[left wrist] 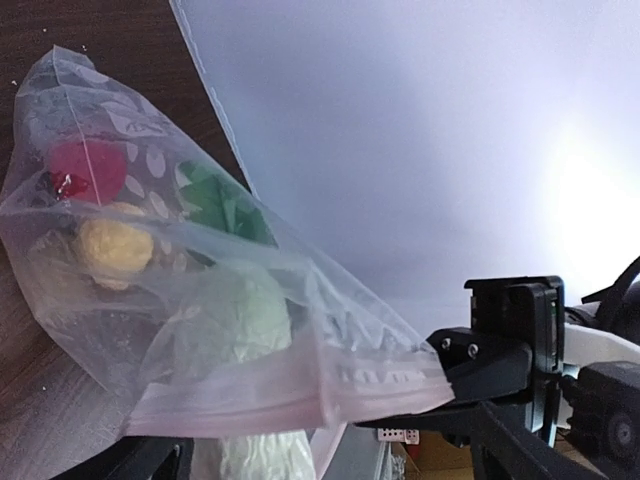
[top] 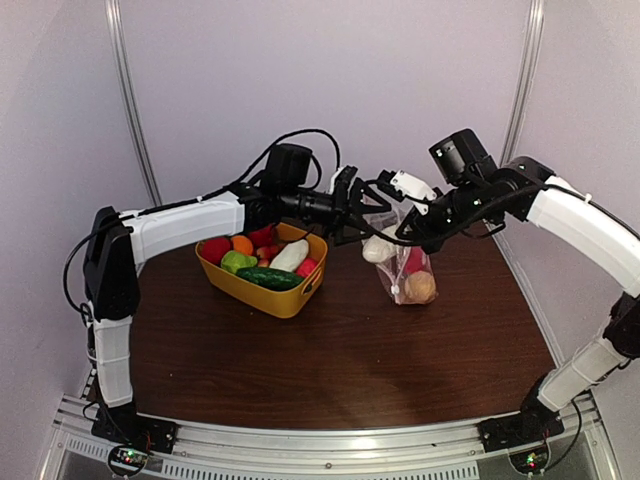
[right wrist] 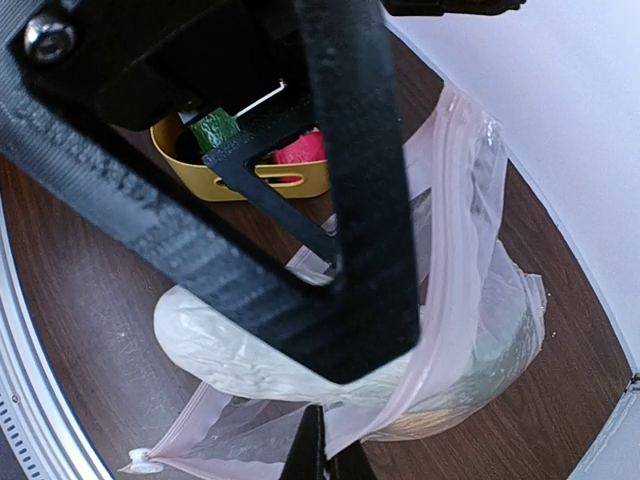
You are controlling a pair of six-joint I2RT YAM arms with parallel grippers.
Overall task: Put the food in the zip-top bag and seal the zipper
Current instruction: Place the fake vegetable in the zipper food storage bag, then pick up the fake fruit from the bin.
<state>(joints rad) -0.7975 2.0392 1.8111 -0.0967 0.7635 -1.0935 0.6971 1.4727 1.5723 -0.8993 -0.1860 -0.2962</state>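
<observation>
The zip-top bag [top: 405, 268] hangs upright at mid-table with red, yellow-tan and green food inside. A white piece [top: 378, 248] bulges at its mouth. My right gripper [top: 395, 232] is shut on the bag's film just under the zipper [right wrist: 445, 270]; its fingertips [right wrist: 325, 450] pinch the plastic. My left gripper [top: 358, 208] is open, its fingers spread either side of the bag's mouth. In the left wrist view the zipper [left wrist: 250, 410] runs across between my fingers, with the red piece [left wrist: 88, 170] and yellow-tan piece [left wrist: 115, 250] behind.
The yellow tub [top: 270, 295] stands left of the bag with more food in it: a cucumber [top: 268, 277] and red, orange, green and white pieces. It shows in the right wrist view [right wrist: 250, 185] behind the left gripper. White walls close the back.
</observation>
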